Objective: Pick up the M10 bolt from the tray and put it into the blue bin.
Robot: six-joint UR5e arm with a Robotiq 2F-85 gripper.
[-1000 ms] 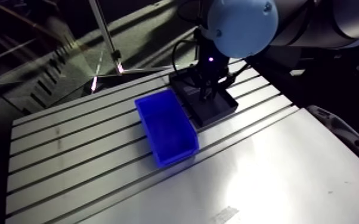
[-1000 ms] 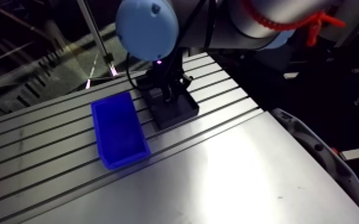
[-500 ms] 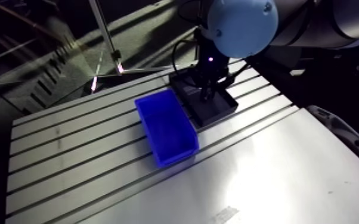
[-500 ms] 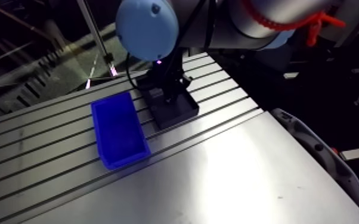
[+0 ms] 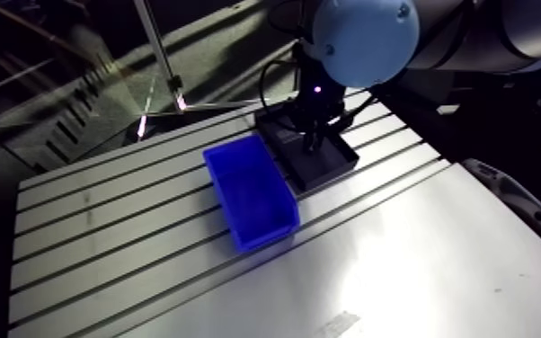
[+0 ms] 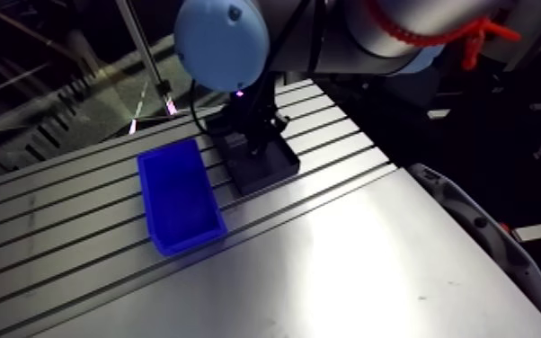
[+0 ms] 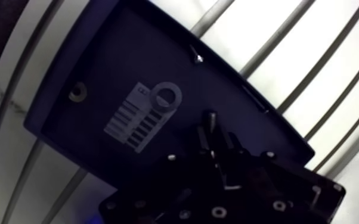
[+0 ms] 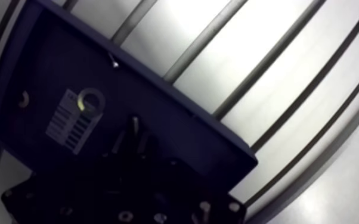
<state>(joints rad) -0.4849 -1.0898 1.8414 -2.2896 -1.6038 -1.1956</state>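
Reaching down into the tray (image 7: pixel 98 53), our gripper (image 7: pixel 216 149) stands right over the bolt (image 7: pixel 209 122) to grasp it; whether its jaws clamp it we cannot tell.

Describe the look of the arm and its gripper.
The arm has thick silver-grey tubular links and a round light-blue joint cap. A small magenta light glows on the dark wrist. The gripper is black and blocky, dotted with small screw heads.

Hidden and dim
The gripper (image 7: pixel 216 148) covers part of the tray (image 7: pixel 92 59); the bolt (image 7: pixel 209 120) is only a dim shape against it.
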